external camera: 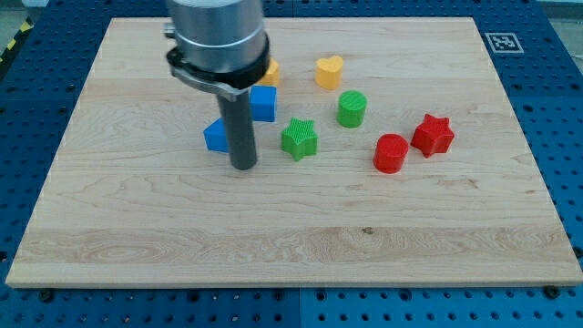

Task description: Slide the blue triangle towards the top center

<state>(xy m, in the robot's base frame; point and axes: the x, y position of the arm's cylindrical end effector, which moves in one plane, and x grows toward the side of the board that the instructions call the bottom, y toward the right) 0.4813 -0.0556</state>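
Note:
The blue triangle [216, 136] lies on the wooden board [291, 246], left of the middle, partly hidden by my rod. My tip [243, 167] rests on the board just to the right of the triangle and slightly below it, close to or touching it. A blue cube [263, 103] sits just above and to the right of the rod. The arm's grey body covers the upper part of the view above the triangle.
An orange block [271, 72] peeks out beside the arm body. A yellow heart [329, 71], a green cylinder [352, 108], a green star [299, 138], a red cylinder [391, 153] and a red star [432, 135] lie to the right.

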